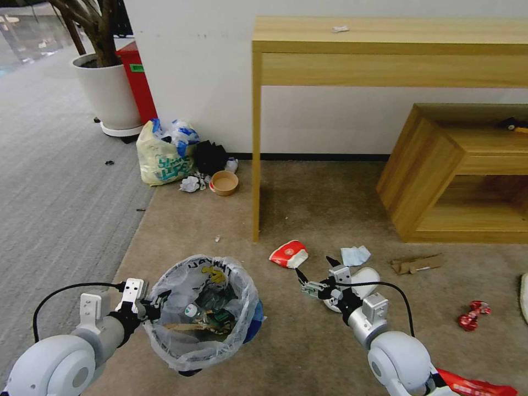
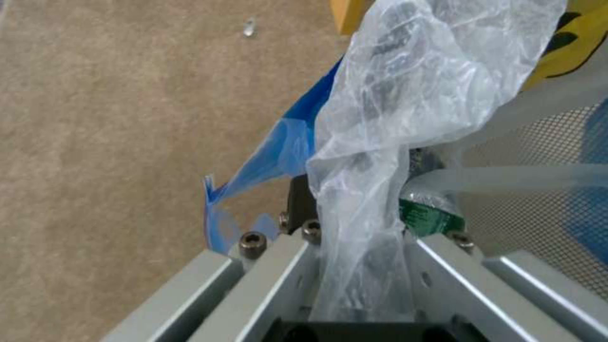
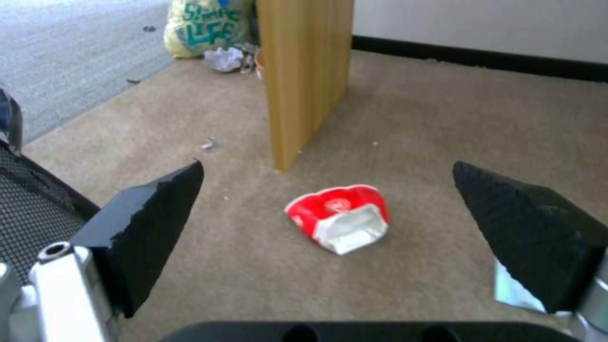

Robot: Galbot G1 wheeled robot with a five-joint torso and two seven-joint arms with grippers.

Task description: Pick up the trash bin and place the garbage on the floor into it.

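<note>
Left arm reaching forward and low from the lower left corner, left gripper [image 1: 155, 306] clamped on the near-left rim of the trash bin [image 1: 199, 311], clear liner bag [image 2: 405, 118] pinched between the fingers. Bin upright over the beige carpet floor [image 1: 330, 209], toward its left edge beside the grey ribbed carpet [image 1: 55, 181], some litter already inside.

Right arm stretched forward from the lower right, wrist level, right gripper [image 1: 314, 268] hovering above the floor with fingers [image 3: 146, 228] spread wide apart, nothing between them. Red-and-white wrapper [image 1: 289, 254] lying on the floor just beyond the fingertips, in line with the gap, near the foot of the wooden table leg [image 1: 256, 165].

More garbage on the floor: blue-white crumpled piece [image 1: 355, 255], white slipper [image 1: 360, 279] partly under the right wrist, cardboard scrap [image 1: 416, 264], small red wrapper [image 1: 474, 315] toward the right edge.

Bulging yellowish bag [image 1: 164, 157] and brown bowl [image 1: 224, 182] by the wall at the carpet's far left corner.
</note>
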